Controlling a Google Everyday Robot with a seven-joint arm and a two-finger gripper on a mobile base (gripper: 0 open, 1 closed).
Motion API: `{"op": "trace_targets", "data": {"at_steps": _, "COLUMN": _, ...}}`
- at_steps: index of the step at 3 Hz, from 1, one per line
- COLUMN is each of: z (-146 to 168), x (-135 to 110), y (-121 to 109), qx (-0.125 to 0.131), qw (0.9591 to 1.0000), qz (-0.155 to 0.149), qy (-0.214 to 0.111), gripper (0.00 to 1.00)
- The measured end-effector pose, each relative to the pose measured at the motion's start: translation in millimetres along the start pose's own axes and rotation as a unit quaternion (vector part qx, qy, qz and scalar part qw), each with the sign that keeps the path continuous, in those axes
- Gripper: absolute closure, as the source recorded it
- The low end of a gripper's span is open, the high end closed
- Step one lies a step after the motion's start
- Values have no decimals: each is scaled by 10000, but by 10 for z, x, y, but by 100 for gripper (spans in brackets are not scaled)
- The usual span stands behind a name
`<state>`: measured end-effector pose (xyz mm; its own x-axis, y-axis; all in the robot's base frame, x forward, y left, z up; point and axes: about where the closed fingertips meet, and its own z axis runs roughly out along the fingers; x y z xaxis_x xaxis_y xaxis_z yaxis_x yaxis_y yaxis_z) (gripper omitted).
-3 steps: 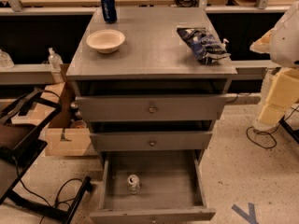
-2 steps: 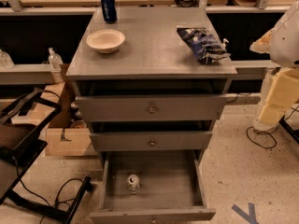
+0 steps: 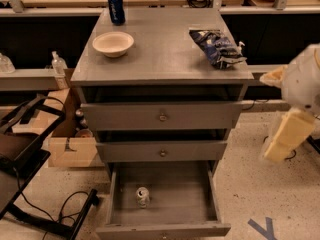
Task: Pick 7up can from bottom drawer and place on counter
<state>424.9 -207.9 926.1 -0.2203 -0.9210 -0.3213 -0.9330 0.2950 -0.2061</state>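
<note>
The 7up can point(image 3: 143, 196) is small and silvery with a silver top. It stands upright near the front left of the open bottom drawer point(image 3: 165, 229), which is pulled far out. The two drawers above are slightly ajar. The grey counter point(image 3: 160, 54) tops the cabinet. My gripper point(image 3: 282, 136) is the cream part hanging under the white arm at the right edge. It is beside the cabinet above counter-top height, well to the right of the can and above it, and touches nothing.
On the counter stand a dark blue can point(image 3: 116, 8) at the back left, a cream bowl point(image 3: 113, 43) and a dark chip bag point(image 3: 216, 46) on the right. A cardboard box point(image 3: 72, 146), a black frame point(image 3: 30, 134) and cables lie on the floor to the left.
My arm and gripper at the right have dropped lower and come slightly left, toward the cabinet. The can and the drawers have not moved.
</note>
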Motion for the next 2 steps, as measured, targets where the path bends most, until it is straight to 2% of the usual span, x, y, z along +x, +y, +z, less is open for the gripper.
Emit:
{"op": "trace_targets", "data": {"at_steps": 1, "z": 581, "x": 273, "y": 323, "qx": -228, "qw": 9967, "qz": 240, "qy": -745, "gripper": 0}}
{"op": "trace_targets", "data": {"at_steps": 2, "z": 1350, "x": 412, "y": 605, "qx": -418, "qw": 9810, "qz": 566, "qy": -1807, "gripper": 0}}
